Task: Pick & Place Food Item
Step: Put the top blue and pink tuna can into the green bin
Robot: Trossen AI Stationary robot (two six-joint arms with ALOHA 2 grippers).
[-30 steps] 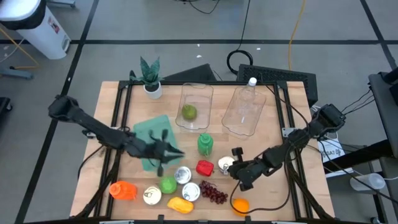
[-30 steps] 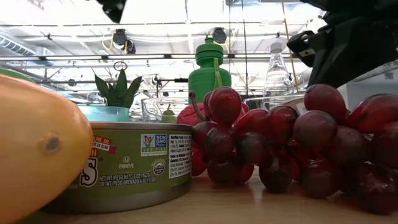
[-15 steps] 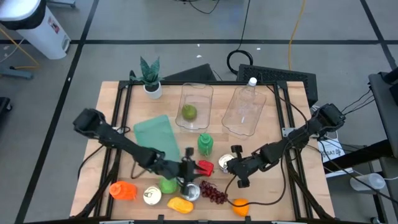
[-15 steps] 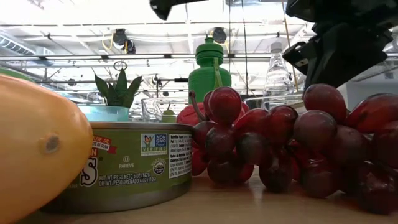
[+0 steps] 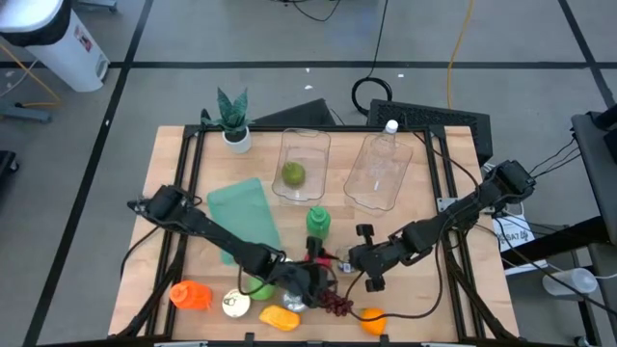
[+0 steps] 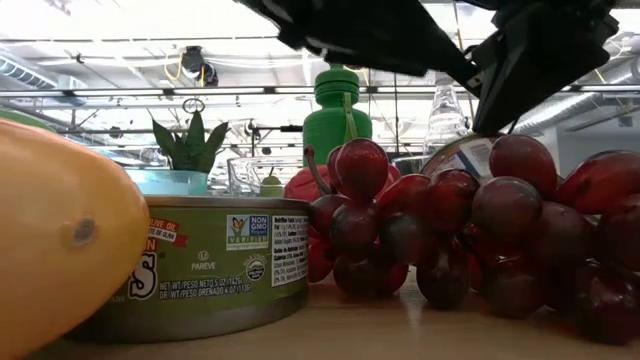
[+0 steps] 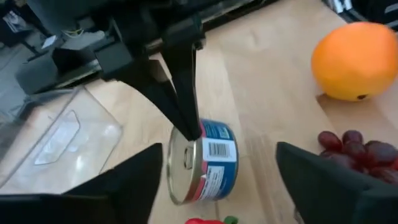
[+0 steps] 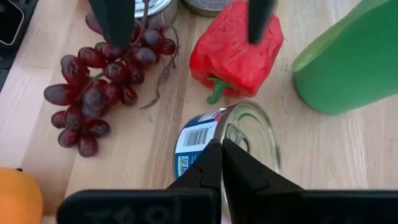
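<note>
A blue-labelled tin can (image 7: 208, 162) is tipped onto its side, lid facing sideways, beside the red pepper (image 8: 236, 50) and the grapes (image 8: 99, 87). My right gripper (image 8: 221, 158) is shut on its rim; in the high view this gripper (image 5: 359, 258) sits right of the pepper. My left gripper (image 7: 217, 186) is open, low over the pepper and grapes (image 5: 335, 302), its fingers (image 8: 115, 18) either side of the pepper's far end, touching nothing. The left gripper (image 5: 313, 273) faces the can. My right gripper pinches the can's lid rim (image 7: 189, 134) between its two shut fingertips (image 8: 214, 165), slanting down from the table's right. The can (image 6: 465, 155) hangs tilted below them, lid on edge. Whether its lower side touches the table I cannot tell.
An orange (image 5: 371, 315) lies near the front edge. A green bottle (image 5: 318, 222), a green mat (image 5: 246, 217), other cans (image 5: 234, 304), a yellow fruit (image 5: 278, 316) and an orange item (image 5: 190, 294) crowd the front. Clear containers (image 5: 305, 164) (image 5: 378, 172) and a plant (image 5: 233, 120) stand at the back.
My left gripper has swept from over the green mat toward the table's right and near edge, sinking over the pepper and grapes, and has opened wide. My right gripper has stayed shut and has tipped the can up onto its side.
</note>
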